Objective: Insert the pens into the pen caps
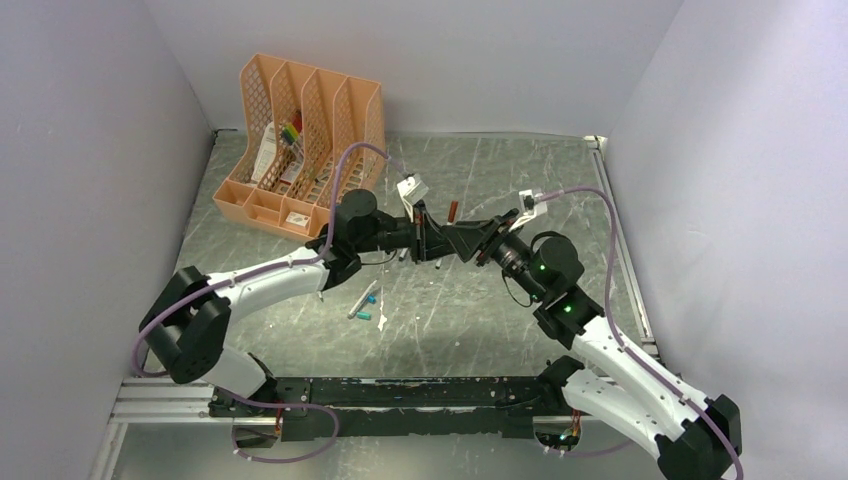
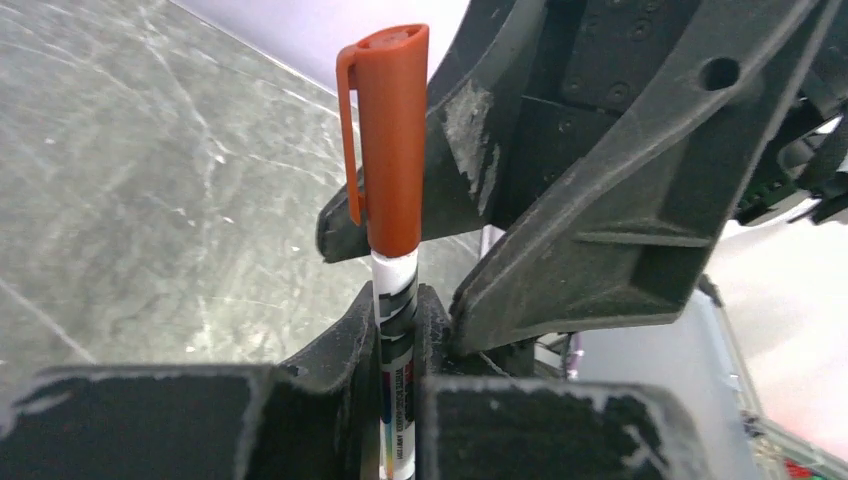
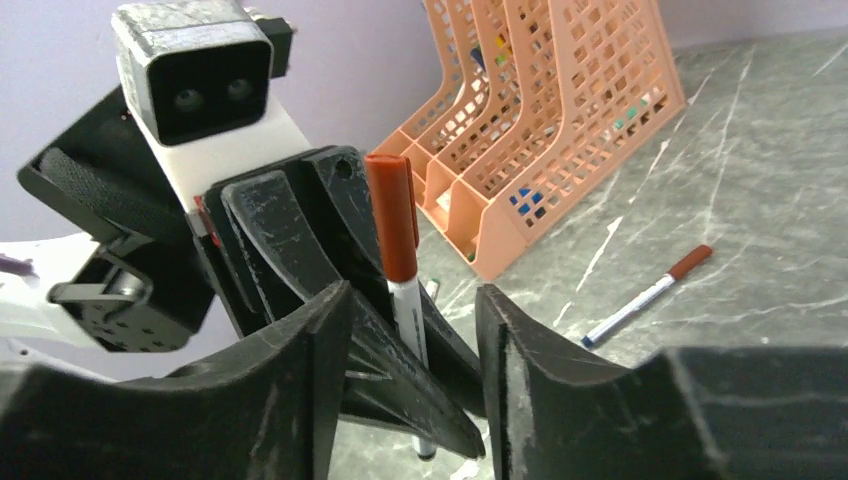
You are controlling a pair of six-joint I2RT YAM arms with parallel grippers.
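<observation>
My left gripper (image 2: 397,320) is shut on a white-grey pen (image 2: 396,300) and holds it upright above the table. A dark red cap (image 2: 390,140) sits on the pen's top end. The same pen (image 3: 407,310) and cap (image 3: 392,215) show in the right wrist view. My right gripper (image 3: 412,310) is open, its jaws spread on either side of the pen and not touching it. In the top view both grippers meet mid-table, left (image 1: 425,235) and right (image 1: 468,243). A second red-capped pen (image 3: 650,295) lies on the table; it also shows in the top view (image 1: 452,210).
An orange mesh desk organizer (image 1: 300,140) stands at the back left, holding papers and bright markers. A loose pen barrel (image 1: 360,301) and small teal caps (image 1: 365,315) lie on the table in front of the left arm. Walls close in both sides.
</observation>
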